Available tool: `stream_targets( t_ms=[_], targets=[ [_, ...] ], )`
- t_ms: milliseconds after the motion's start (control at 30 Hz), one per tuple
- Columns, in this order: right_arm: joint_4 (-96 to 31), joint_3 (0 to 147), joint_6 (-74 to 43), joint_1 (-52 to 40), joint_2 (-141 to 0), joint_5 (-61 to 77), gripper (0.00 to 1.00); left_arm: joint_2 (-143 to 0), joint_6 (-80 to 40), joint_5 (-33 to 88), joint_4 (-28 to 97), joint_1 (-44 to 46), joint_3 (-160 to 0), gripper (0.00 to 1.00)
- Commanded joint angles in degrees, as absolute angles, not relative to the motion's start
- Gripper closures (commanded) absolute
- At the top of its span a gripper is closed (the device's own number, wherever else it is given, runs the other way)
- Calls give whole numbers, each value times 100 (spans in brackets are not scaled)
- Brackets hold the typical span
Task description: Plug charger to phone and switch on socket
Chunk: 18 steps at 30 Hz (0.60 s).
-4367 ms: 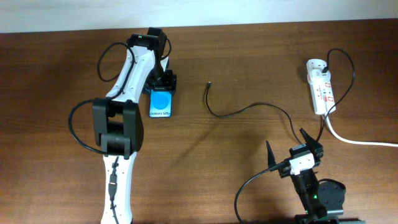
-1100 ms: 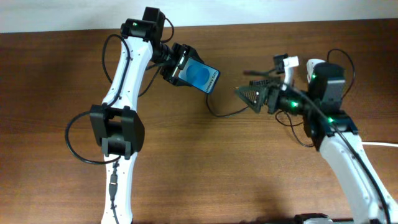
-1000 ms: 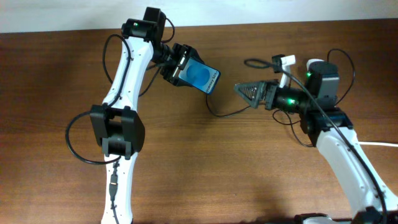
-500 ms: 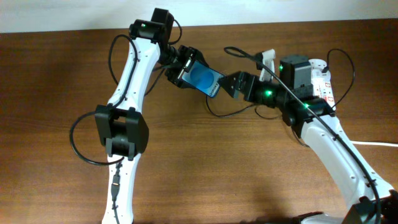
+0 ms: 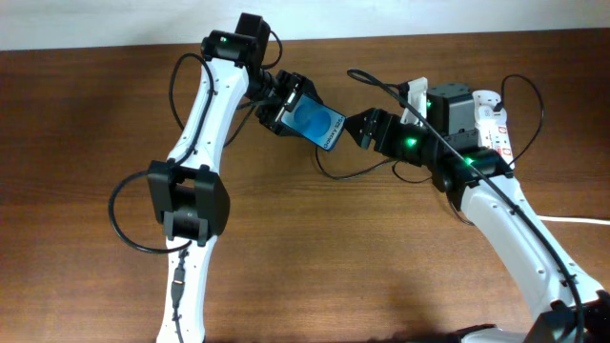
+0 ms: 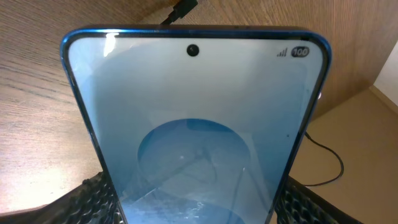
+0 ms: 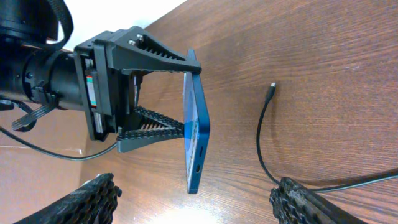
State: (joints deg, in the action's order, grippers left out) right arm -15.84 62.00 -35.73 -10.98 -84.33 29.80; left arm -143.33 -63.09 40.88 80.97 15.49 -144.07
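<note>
Phone [image 5: 319,125] is off the desk [image 5: 76,143], clamped across its width in the left gripper [image 5: 290,107], screen up and tilted. In overhead its long axis runs upper-left to lower-right, free end aimed at the right gripper [image 5: 363,129]. That gripper sits just beside the free end, apart from it as far as I can tell. It's spread wide with nothing in it: its fingers [image 7: 93,199] sit at the bottom corners of the right wrist view, with desk, the held phone and the charger cable with its plug tip between them.

Key relation: charger [image 7: 259,140] is in neither gripper. Plug tip [image 7: 272,88] lies flat on the desk, below the raised phone and off to one side, inside the right gripper's span but beyond the fingertips. The cable's end section runs roughly parallel to the phone's edge-on line in that view. Right arm is nearer and the only free one. It's stretched across the desk toward centre, wrist aimed at the phone, not down at the tip. My read: it is about to take the phone's free end from the left gripper.

Left wrist view puts the front-camera hole and signal icons at the phone's free end, but I can't tell which end has the port.

Socket [image 5: 498,138] is far right behind the right arm, untouched. Switch state isn't readable.
</note>
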Motion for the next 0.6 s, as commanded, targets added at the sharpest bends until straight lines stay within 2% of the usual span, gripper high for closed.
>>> stream_targets(
  t_ms=[0,133,267,400,567],
  targets=[
    [-1562,6287,-3568,-1129,-8503,2858,16,-14344,-6383,4217,8088,1566,-14556,100],
    [-1472,6287,-3656,-1129,-8503,2858,16,-14344,-6386,4318,8088,1566,-14556,100],
    [-1452,6289,-3726,-1129,-8503,2775,17,-14344,-6530,5146,8064,1566,-14556,100],
    [-1332,6287,-3824,-1199,-8512,2766,17,-14344,-6639,5363,8060,1566,-14556,100],
    [-1151,6289,-3828,-1621,-8812,2335,31,-14344,-6637,5365,8068,1568,-14556,100]
  ],
)
